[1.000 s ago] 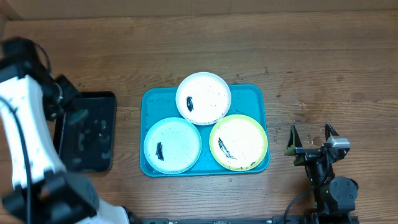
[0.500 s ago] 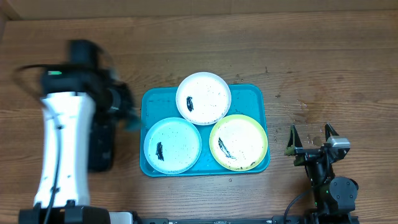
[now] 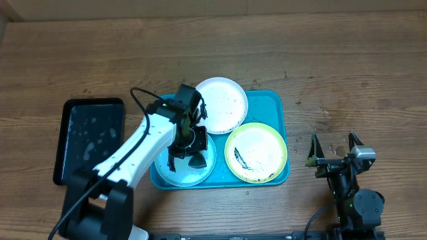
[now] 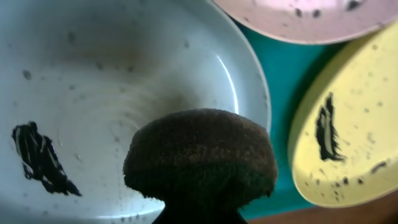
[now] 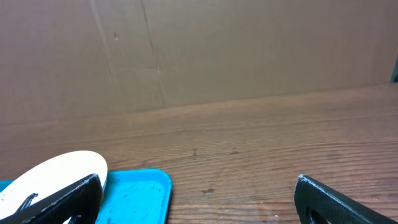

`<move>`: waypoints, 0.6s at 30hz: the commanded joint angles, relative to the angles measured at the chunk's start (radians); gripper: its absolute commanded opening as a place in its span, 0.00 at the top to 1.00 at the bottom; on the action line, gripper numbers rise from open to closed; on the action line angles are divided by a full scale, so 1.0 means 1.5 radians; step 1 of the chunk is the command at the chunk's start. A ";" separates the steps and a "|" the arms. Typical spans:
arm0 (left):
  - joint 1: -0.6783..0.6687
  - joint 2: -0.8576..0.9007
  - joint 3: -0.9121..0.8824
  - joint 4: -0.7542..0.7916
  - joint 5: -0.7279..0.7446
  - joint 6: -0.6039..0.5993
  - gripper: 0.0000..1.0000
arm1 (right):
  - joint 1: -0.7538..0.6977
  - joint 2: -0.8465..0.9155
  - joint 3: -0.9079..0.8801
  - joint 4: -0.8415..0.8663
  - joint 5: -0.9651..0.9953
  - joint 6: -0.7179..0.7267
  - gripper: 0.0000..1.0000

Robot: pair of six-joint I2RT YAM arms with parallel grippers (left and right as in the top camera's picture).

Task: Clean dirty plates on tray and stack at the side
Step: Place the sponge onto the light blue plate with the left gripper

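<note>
On the wooden table (image 3: 347, 60) the biggest thing is the bright blue tray (image 3: 270, 100), lying near the middle. A smaller black tray (image 3: 90, 160) lies well apart to its left, speckled with pale drops. All three plates lie on the blue tray: the white one (image 3: 223, 103) at the back, the yellow-green one (image 3: 257, 152) front right, and the light blue one (image 4: 93, 93) front left, their rims crowding together. The left arm (image 3: 130, 150) reaches over the light blue plate, its gripper (image 3: 187, 148) clamped on a dark brown sponge (image 4: 200, 155) that hangs over the plate's white centre; whether it touches cannot be made out. The right gripper (image 3: 332, 143) hovers well above bare table right of the tray, jaws spread wide and holding nothing. Each plate carries a small dark smear (image 4: 40, 158).
</note>
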 commanded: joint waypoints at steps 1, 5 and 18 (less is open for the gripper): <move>-0.002 0.038 -0.015 0.016 -0.020 -0.017 0.93 | 0.004 -0.006 -0.007 0.004 -0.003 0.000 0.00; -0.002 0.068 -0.015 0.021 -0.006 -0.013 0.00 | 0.004 -0.006 -0.007 0.004 -0.003 0.000 0.00; 0.008 -0.001 0.253 -0.218 -0.140 0.027 0.00 | 0.004 -0.006 -0.007 0.004 -0.003 0.000 0.00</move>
